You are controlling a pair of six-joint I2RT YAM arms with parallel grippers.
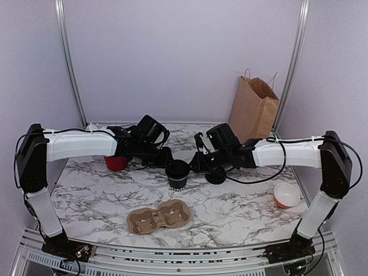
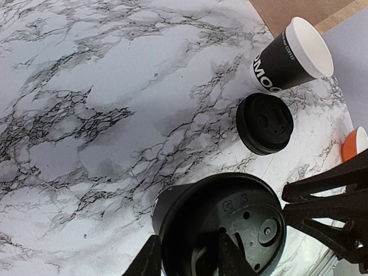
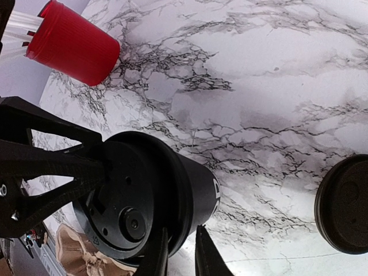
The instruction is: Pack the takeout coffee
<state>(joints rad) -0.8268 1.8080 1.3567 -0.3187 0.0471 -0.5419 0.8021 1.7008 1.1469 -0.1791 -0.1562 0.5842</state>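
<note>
Midway between the side edges of the table [image 1: 247, 201], the takeout coffee [image 1: 177, 174] stood. My left gripper [image 2: 187, 259] straddled its rim; my right gripper [image 3: 179, 256] was nearly closed beside it; neither hold could be confirmed. Uneven pulls could tip it.

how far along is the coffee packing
Done: the lid is on the takeout coffee. In hand: left gripper and right gripper both have jaws at its lid; grip unclear. Left: it stands on the table, not yet in the cardboard carrier or paper bag.
</note>
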